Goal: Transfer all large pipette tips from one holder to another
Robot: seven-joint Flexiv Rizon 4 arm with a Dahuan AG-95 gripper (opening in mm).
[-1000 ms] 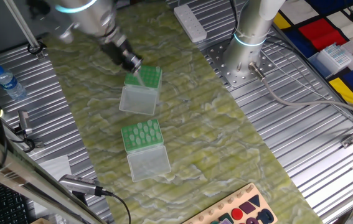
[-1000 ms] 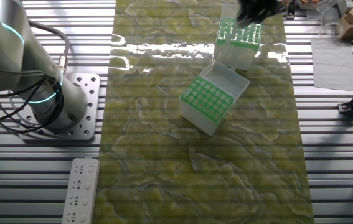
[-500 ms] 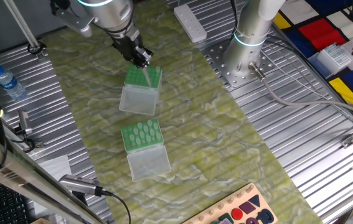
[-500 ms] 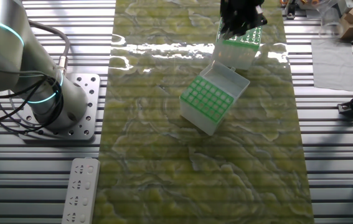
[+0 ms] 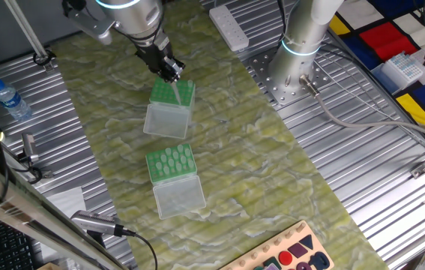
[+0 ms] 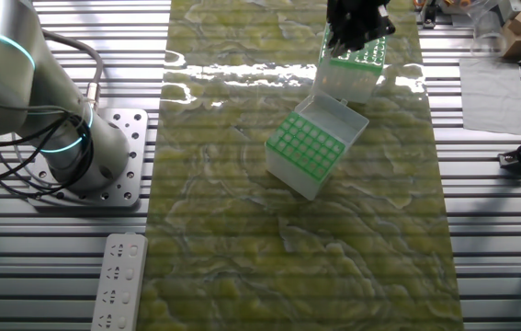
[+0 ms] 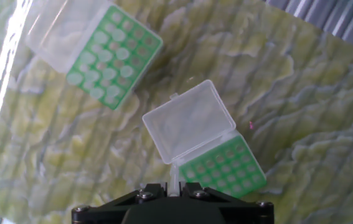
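Gripper (image 5: 172, 73) closed on one large pipette tip (image 5: 175, 91) above the emptier holder (image 5: 172, 93); slight misalignment risks missing its hole, bending.

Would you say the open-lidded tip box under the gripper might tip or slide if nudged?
Probably: the tip box looks like thin, light plastic. Its open lid hangs off one side, so a nudge from the gripper might rock it. The mat seems smooth.

One whitish tip (image 5: 175, 91) hangs point-down over the twelve-o'clock holder (image 5: 173, 92), pinched in the gripper (image 5: 170, 73). More tips (image 5: 172, 162) stand in the six-o'clock holder (image 5: 171, 164).
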